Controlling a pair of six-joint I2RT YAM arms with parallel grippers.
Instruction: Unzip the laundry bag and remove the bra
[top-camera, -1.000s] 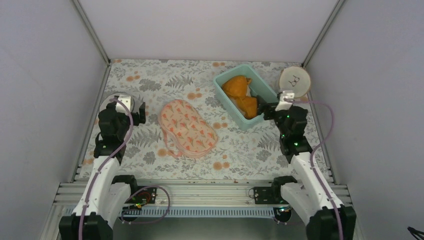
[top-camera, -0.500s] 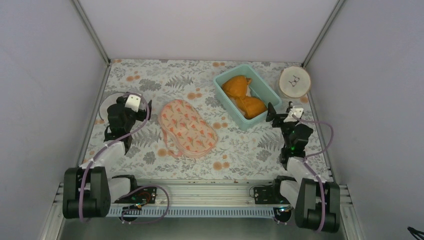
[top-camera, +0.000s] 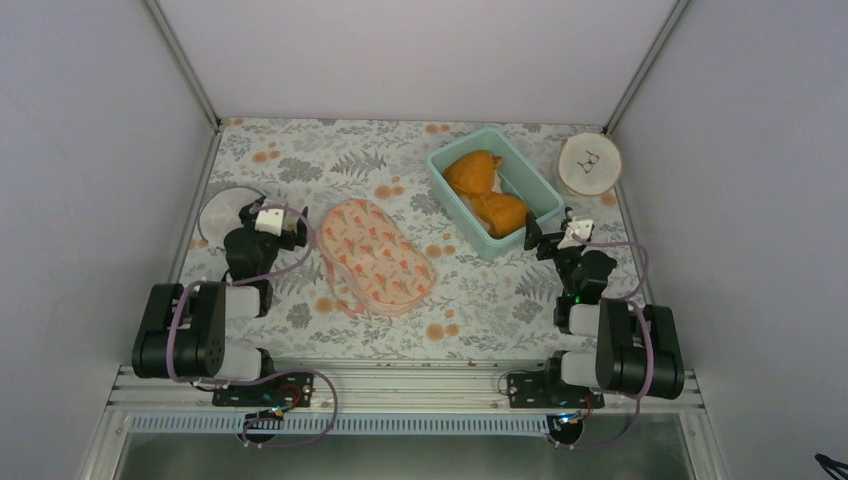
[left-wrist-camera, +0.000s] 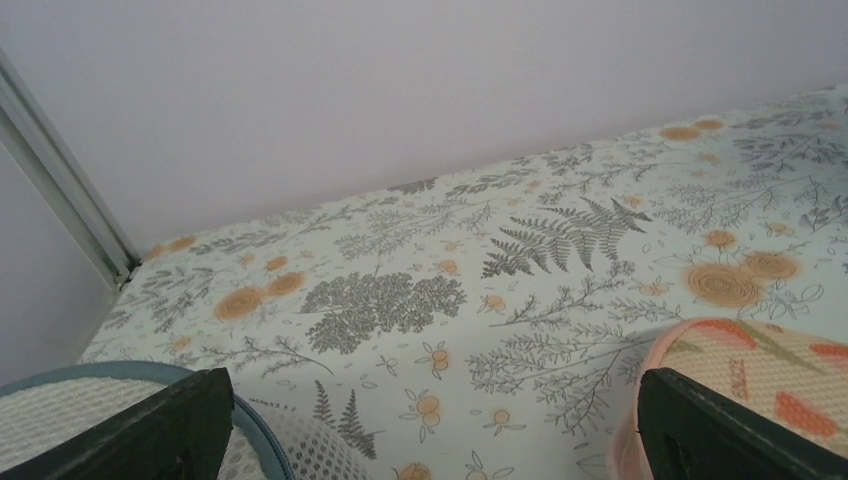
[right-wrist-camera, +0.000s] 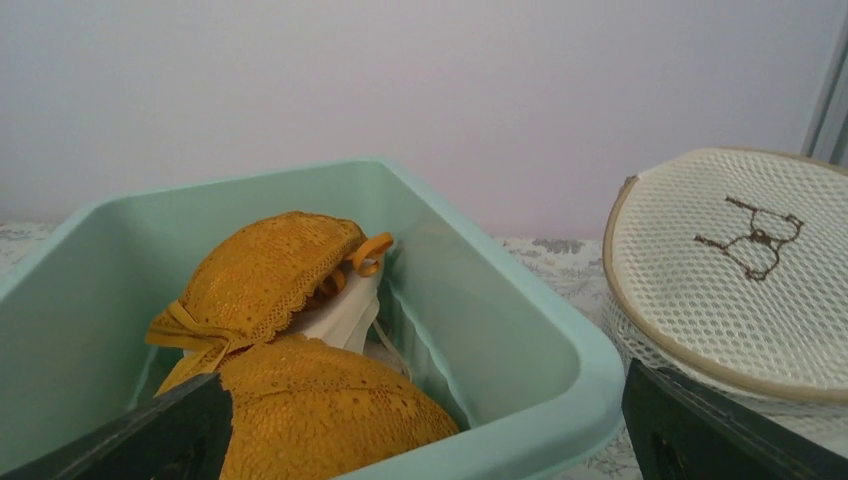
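Lying flat near the middle of the fern-printed desk (top-camera: 300, 165), the laundry bag (top-camera: 376, 256) is seen as an oval pouch of peach-pink mesh, printed with orange flowers and piped round its rim; whether its zipper is run open cannot be told. The bra (top-camera: 487, 195) is not in it — it is heaped in a mint plastic tub (top-camera: 455, 205) behind and to the right of the bag, so the removal is judged done. Orange lace over two moulded cups is shown, with a small ring on a strap. The bra is expected to be light, soft and springy; a hold is best taken on the band or a cup's edge, where the fabric is thin enough to pinch, though lace may snag. The bag is judged limp and apt to slide, so it would need pinning beside the zip pull. Further right of the bag a round cream mesh drum (top-camera: 590, 164) is stood; left of the bag a flat white mesh disc (top-camera: 225, 212) is laid. The left pincer (top-camera: 290, 232) is held spread and empty just left of the bag; the right pincer (top-camera: 535, 232) — equally spread, empty — is poised right of the bag, beside the tub.
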